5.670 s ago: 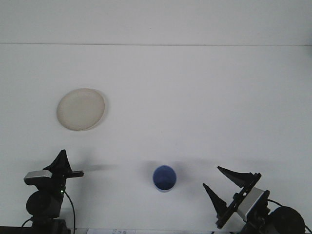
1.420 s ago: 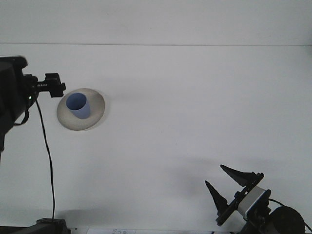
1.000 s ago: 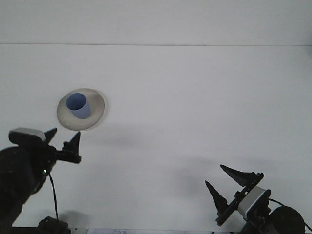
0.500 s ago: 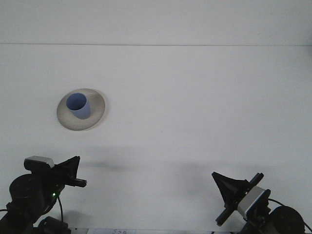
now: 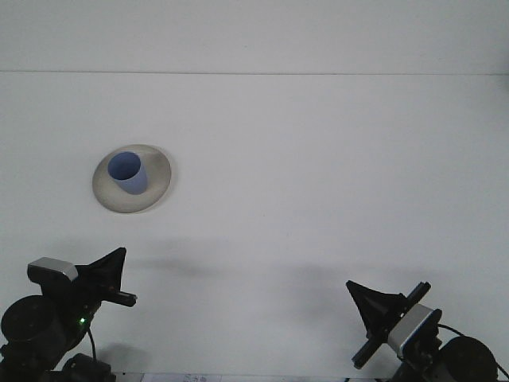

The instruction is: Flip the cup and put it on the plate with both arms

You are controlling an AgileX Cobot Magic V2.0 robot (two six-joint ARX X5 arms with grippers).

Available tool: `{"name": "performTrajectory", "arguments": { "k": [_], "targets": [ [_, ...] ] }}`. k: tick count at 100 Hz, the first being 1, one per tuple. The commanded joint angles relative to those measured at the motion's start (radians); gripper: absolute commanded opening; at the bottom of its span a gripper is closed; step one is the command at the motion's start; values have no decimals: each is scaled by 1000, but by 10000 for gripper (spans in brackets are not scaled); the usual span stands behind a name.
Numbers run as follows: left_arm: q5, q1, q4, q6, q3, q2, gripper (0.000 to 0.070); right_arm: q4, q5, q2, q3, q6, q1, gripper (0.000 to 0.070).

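Observation:
A blue cup (image 5: 127, 173) stands on the beige plate (image 5: 155, 185) at the left of the white table, its open mouth facing up. My left gripper (image 5: 114, 274) sits low at the bottom left, well in front of the plate, shut with nothing in it. At the bottom right my right gripper (image 5: 374, 302) is also shut and holds nothing, far from the cup.
The table's far edge (image 5: 318, 73) runs across the top against a white wall. Cables and arm bases show at both bottom corners.
The left arm drew back from the plate down to the bottom left and shut its fingers. The right gripper went from open to shut. The cup went from the table onto the plate.

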Motion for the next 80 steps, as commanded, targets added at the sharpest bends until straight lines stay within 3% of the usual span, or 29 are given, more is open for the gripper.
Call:
{"name": "performTrajectory", "arguments": {
  "k": [1,13,29,42,58,80],
  "targets": [
    [1,-3,16,-2,14,-1,16,11,-2,3,4,8,9,6],
    [-1,1,20,40,14,-2,16,11,-2,3,4,8,9,6],
    [-11,84,214,259,-134,-79,16,11,-2,3,4,8,9,6],
    [-18,207,423,365,-382,-205,15,11,-2,3,4,8,9,6],
    [-90,310,534,357,-582,-299,16,11,-2,3,4,8,9,6],
    [-113,338,595,354,-705,-343,16,11,-2,3,4,8,9,6]
  ]
}}
